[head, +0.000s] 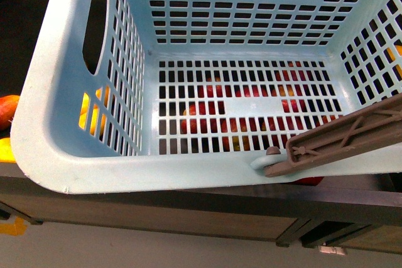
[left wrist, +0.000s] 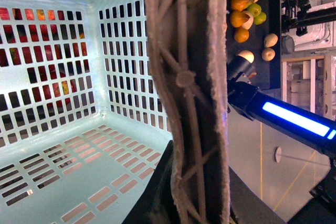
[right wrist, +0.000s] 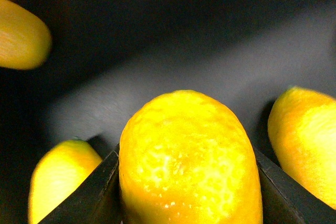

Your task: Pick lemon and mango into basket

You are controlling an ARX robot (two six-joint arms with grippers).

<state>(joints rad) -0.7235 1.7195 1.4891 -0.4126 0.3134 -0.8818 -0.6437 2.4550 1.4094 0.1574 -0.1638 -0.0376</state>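
The turquoise slotted basket (head: 207,174) is lifted and tilted, and it fills the front view. It is empty inside in both views. My left gripper (left wrist: 185,190) is shut on its brown-grey handle (left wrist: 184,77), which also shows in the front view (head: 345,136). My right gripper (right wrist: 189,195) is shut on the lemon (right wrist: 186,150), which sits between the black fingers (right wrist: 89,195) just above a dark surface. Red and yellow fruits show through the basket's base; I cannot tell the mango among them. Neither gripper shows in the front view.
A red-orange fruit (head: 5,110) and a yellow one (head: 4,150) lie at the front view's left edge. Other yellow fruits (right wrist: 307,140) (right wrist: 60,179) flank the lemon. In the left wrist view my right arm (left wrist: 294,119) reaches toward a fruit pile (left wrist: 247,11) on a dark table.
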